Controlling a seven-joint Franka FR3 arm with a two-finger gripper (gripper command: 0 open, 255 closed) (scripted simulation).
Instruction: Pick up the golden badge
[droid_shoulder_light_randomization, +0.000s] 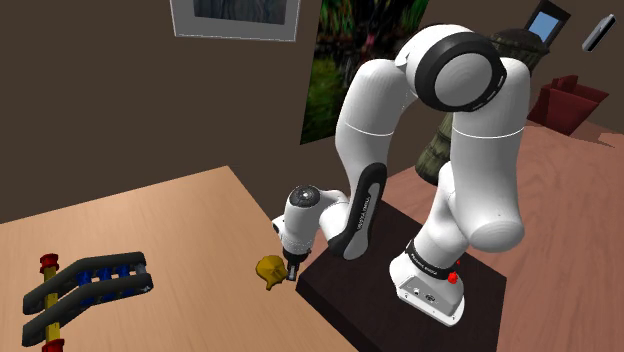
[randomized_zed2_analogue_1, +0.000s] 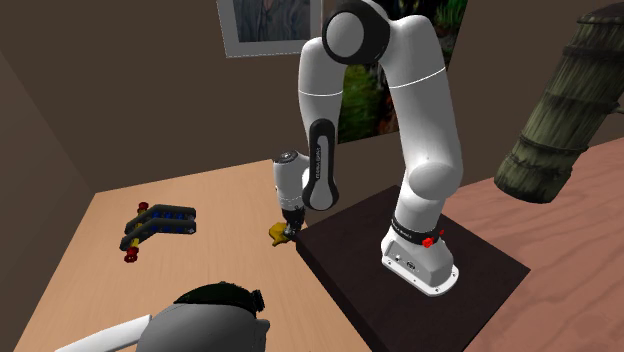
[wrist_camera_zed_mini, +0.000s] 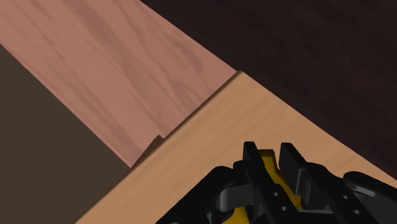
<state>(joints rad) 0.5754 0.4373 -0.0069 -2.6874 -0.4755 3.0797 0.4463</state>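
One golden badge, one black-and-blue object, one framed picture, one wooden table

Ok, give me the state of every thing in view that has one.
golden badge: clasped between the fingers, low at the table edge; lifted or not, cannot tell.
gripper: shut on the badge, pointing down.
black and blue tool: lying flat on the table, apart from the gripper.

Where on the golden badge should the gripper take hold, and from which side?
From above, on the narrow end nearest the stand. The golden badge lies low on the table, so a side approach looks blocked, and in the wrist view that thin part sits clasped by the gripper.
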